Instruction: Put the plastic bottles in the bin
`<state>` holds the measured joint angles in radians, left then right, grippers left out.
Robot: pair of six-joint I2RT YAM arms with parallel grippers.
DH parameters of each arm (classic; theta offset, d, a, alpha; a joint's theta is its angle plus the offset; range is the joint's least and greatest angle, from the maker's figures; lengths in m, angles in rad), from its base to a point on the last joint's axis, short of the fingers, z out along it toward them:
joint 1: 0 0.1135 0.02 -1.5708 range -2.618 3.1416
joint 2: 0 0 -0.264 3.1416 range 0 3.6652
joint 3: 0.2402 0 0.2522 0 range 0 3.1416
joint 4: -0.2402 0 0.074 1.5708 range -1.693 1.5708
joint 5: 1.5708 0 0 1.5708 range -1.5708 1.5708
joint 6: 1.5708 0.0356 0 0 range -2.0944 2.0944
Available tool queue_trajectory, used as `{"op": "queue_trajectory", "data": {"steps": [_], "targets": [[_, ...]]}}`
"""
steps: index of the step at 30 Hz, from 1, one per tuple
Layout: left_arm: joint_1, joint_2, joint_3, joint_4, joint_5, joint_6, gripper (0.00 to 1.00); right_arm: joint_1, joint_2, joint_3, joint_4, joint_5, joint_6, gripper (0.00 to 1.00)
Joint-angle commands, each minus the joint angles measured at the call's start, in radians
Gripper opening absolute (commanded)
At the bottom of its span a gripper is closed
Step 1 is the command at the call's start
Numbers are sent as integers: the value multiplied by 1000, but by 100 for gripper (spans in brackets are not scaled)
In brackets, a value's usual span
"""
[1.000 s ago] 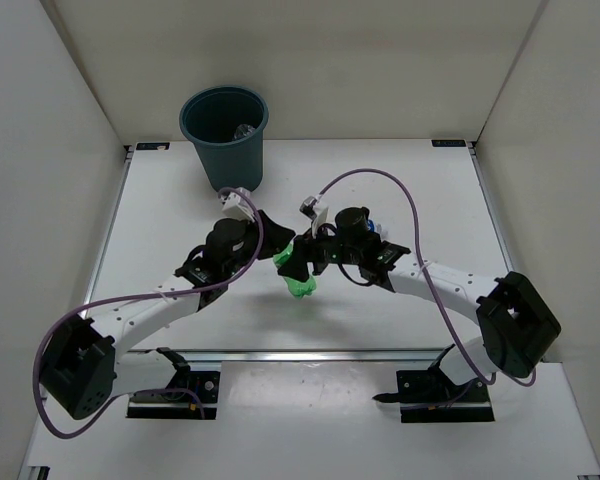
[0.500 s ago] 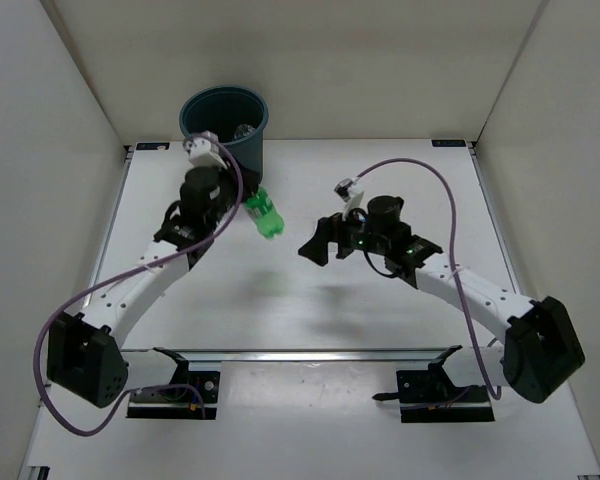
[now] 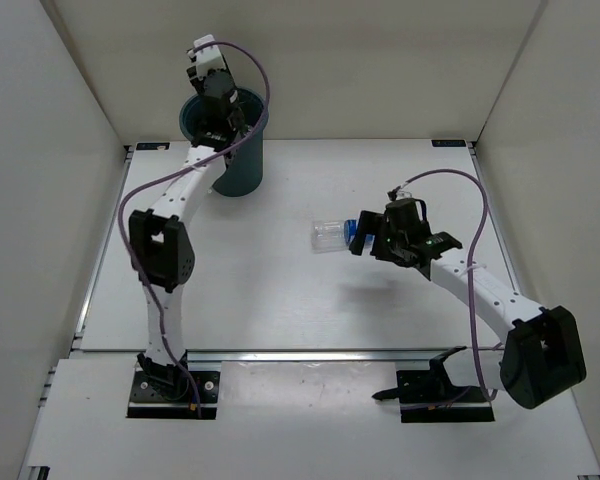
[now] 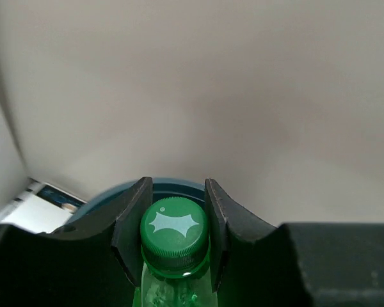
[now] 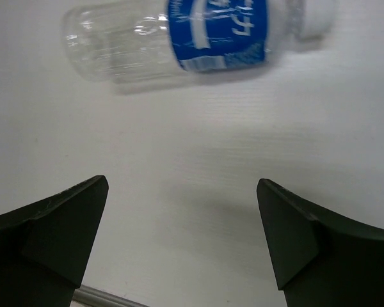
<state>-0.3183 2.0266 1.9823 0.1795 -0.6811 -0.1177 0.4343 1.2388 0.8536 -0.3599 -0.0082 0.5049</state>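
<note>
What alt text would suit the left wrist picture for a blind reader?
The left gripper is shut on a green bottle, cap toward the camera, with the rim of the teal bin just beyond and a pale wall behind.

Green bottle [image 4: 175, 246]: translucent green, with a green screw cap bearing a white star mark. It is clamped at the neck between the fingers of the left gripper [image 4: 176, 185], cap end level with the fingertips; its lower body is out of view. Bin [image 3: 242, 165]: dark teal, round, tapered toward its base, upright. It stands directly beneath the left gripper, and part of its rolled rim shows just beyond the fingertips. Clear bottle [image 5: 185, 38]: transparent, blue label, white cap. It lies on its side on the table [image 3: 280, 290], ahead of the right gripper [image 5: 180, 185], crosswise to its spread fingers and clear of both.
</note>
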Motion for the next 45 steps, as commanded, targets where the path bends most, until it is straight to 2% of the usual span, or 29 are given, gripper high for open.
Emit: {"op": "queue_trajectory", "data": {"steps": [1, 3, 4, 5, 7, 10, 14, 17, 19, 20, 21, 22, 23, 25, 26, 27, 31, 32, 36, 40, 41, 43, 45], "targets": [[10, 99, 124, 145, -153, 202, 19, -14, 28, 58, -103, 144, 113, 99], [10, 145, 183, 202, -156, 249, 22, -17, 42, 65, -105, 155, 144, 100], [15, 167, 184, 201, -150, 250, 35, -20, 47, 64, -108, 162, 177, 99], [15, 169, 197, 189, -155, 222, 60, -26, 56, 65, -108, 168, 213, 99], [24, 159, 216, 128, -106, 159, 98, -60, 63, 67, -105, 155, 271, 100], [50, 144, 308, -7, -2, 124, 99, -85, 83, 87, -59, 128, 328, 99], [80, 72, 369, -179, 127, 2, 99, -69, 146, 166, -77, 230, 408, 100], [108, 3, 371, -423, 299, -126, 99, -78, 215, 219, -44, 264, 454, 99], [113, -110, 249, -561, 516, -196, 98, -77, 310, 289, -68, 289, 474, 99], [90, -176, 193, -577, 563, -245, 99, -81, 335, 332, -98, 284, 481, 99], [61, -216, 58, -563, 596, -214, 99, -81, 365, 346, -117, 284, 488, 99], [33, -283, -61, -563, 615, -192, 99, -72, 395, 361, -131, 287, 495, 99], [-26, -336, -141, -593, 565, -154, 99, -59, 413, 367, -125, 315, 510, 99], [-138, -419, -253, -641, 523, -126, 99, -40, 460, 400, -134, 349, 532, 99], [-146, -439, -346, -647, 529, -144, 99, -29, 503, 430, -151, 347, 540, 99], [-149, -484, -440, -618, 611, -183, 99, -29, 548, 481, -166, 343, 538, 99], [-18, -636, -680, -528, 934, -361, 99, 7, 651, 567, -238, 372, 547, 99], [-4, -660, -736, -534, 930, -369, 99, 9, 666, 556, -229, 366, 552, 99], [-28, -802, -792, -655, 706, -292, 98, 38, 683, 518, -206, 355, 575, 100], [-12, -910, -878, -693, 709, -284, 99, 38, 679, 489, -196, 357, 564, 95], [-2, -931, -888, -689, 728, -289, 99, 40, 673, 463, -170, 350, 563, 90], [-8, -957, -941, -692, 756, -295, 99, 46, 647, 434, -133, 355, 548, 71], [-15, -970, -967, -695, 799, -293, 99, 41, 625, 411, -82, 355, 500, 59]]}}
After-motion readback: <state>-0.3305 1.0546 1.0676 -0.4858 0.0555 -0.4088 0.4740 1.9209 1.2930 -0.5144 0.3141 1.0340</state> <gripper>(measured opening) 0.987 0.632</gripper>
